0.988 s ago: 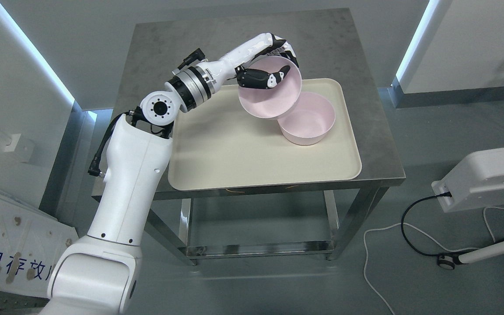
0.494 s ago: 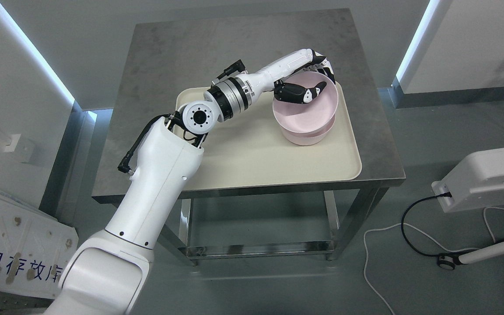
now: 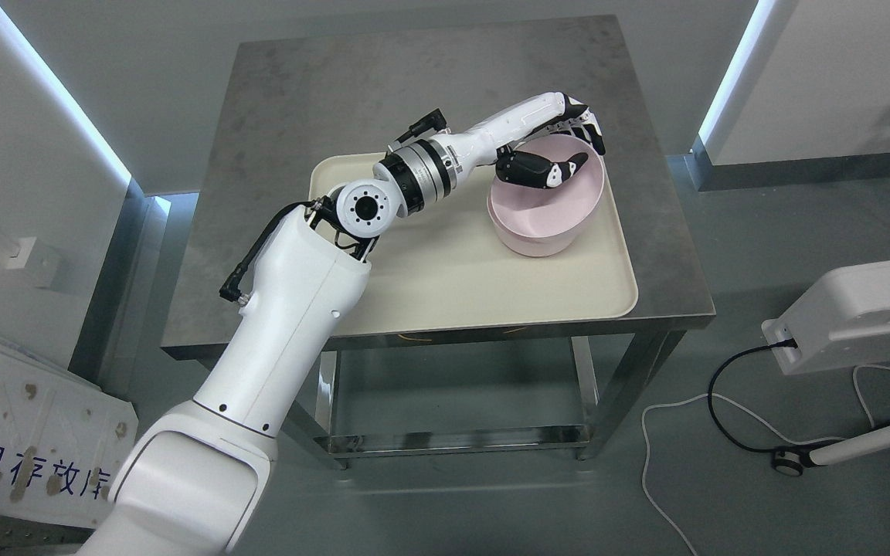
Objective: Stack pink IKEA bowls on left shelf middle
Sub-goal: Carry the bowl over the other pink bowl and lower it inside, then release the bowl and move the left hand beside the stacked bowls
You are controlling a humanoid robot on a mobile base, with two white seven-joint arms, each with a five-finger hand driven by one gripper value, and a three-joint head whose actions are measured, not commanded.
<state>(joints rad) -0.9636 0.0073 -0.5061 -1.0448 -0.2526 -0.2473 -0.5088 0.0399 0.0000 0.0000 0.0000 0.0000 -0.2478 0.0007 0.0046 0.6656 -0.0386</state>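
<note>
Half a second on, the upper pink bowl point(image 3: 549, 197) has been lowered, still tilted, and now sits nested in the lower pink bowl point(image 3: 526, 245), only a narrow band of the lower one's wall showing beneath its rim on the near left side. The lower one stands upright, the upper one tilted inside it, at the far right of the cream tray point(image 3: 445, 293), which lies on the grey steel table point(image 3: 298, 100). From the picture's lower left the left arm reaches across the tray, and its left hand point(image 3: 561, 150) is at the far rim of the upper bowl: the thumb lies inside the bowl against the wall, while the black-tipped fingers point(image 3: 588, 127) curl over the rim on the outside. It appears still pinched on that rim, though from this angle I cannot see whether the pads press the wall or merely rest near it. On the floor to the right stands a white device point(image 3: 854, 309) with a black cable point(image 3: 723, 401) looping from it.
</note>
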